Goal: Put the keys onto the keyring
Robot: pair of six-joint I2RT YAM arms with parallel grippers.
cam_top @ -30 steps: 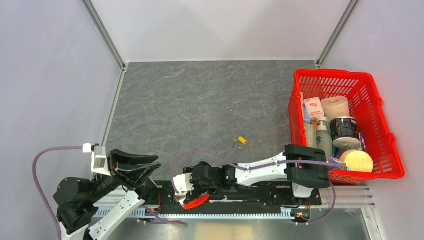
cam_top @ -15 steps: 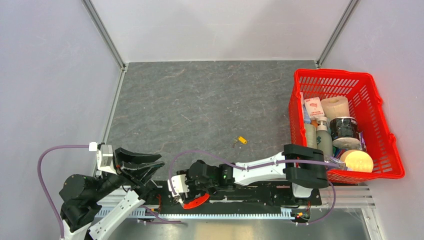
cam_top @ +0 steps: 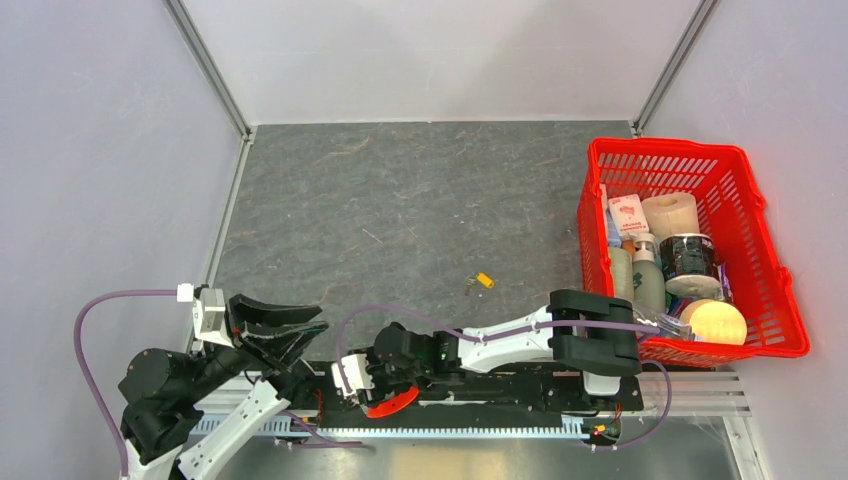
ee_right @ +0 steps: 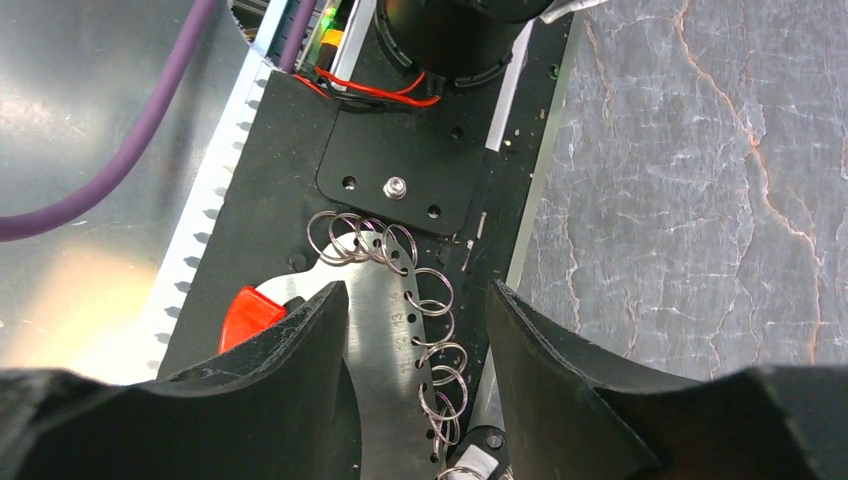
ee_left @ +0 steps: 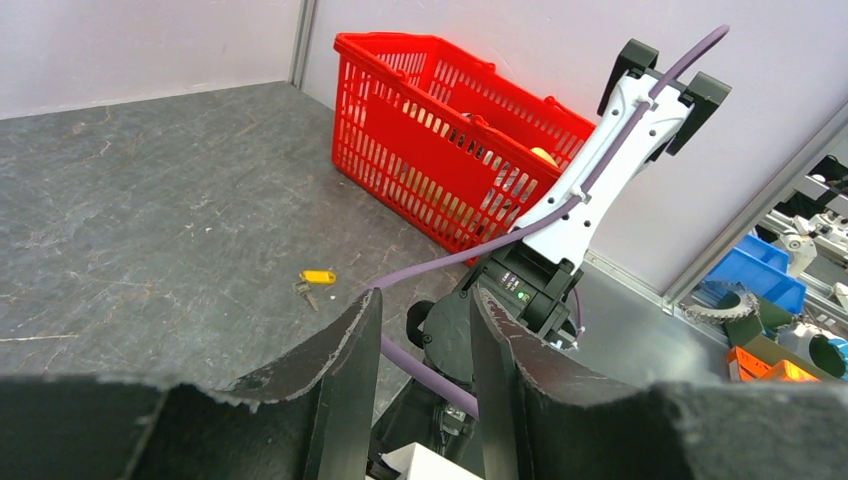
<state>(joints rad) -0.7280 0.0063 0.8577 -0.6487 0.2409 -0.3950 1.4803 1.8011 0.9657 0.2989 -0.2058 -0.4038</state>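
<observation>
My top view looks steeply down from above the near edge, taking in the whole grey stone-patterned table (cam_top: 400, 200). My left wrist camera faces low across it toward the red plastic basket (ee_left: 420, 150), and it shares the small yellow-tagged key (ee_left: 317, 277) with the top view. My right wrist camera stares straight down, close, at the black base plate (ee_right: 400, 140). The red plastic fob (ee_right: 250, 312) lying there also shows from above.

Pale grey walls (cam_top: 440, 50) enclose a dark, veined stone-look tabletop (cam_top: 400, 200). Metal posts (cam_top: 205, 65) rise at both far corners
</observation>
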